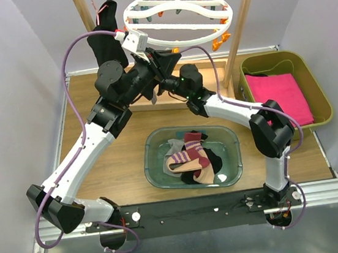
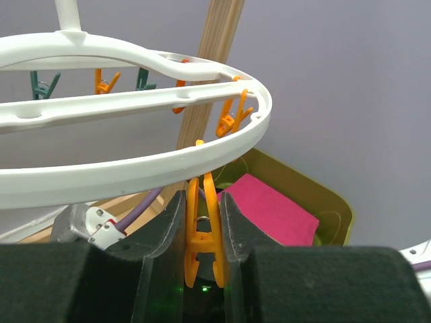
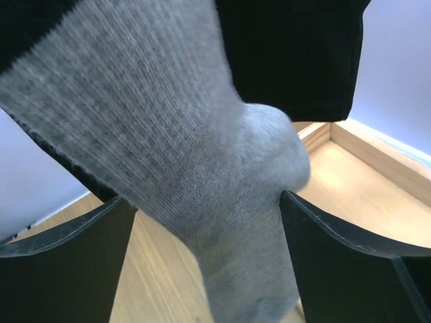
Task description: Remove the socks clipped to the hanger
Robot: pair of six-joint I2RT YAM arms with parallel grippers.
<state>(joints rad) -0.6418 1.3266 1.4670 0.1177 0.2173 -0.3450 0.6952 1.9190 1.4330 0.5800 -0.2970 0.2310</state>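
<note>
My left gripper [image 2: 202, 198] was squeezing an orange peg [image 2: 202, 235] right under the white hanger [image 2: 135, 171] rim, and the peg's bottom end showed between my fingers. My right gripper [image 3: 205, 196] was spread wide with a grey sock [image 3: 168, 121] dangling between the fingers, toe cut off below. Couldn't tell if it touched them. Wooden table [image 3: 363, 168] underneath, pale lilac walls [image 2: 350, 81] all around.

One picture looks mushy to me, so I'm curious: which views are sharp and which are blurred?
Right wrist view: the grey ribbed sock hangs so close it fills the frame and looks soft. Left wrist view: the orange plastic peg and white round plastic drying ring are crisp. Top view: evenly lit and sharp, with soft shadows.
</note>
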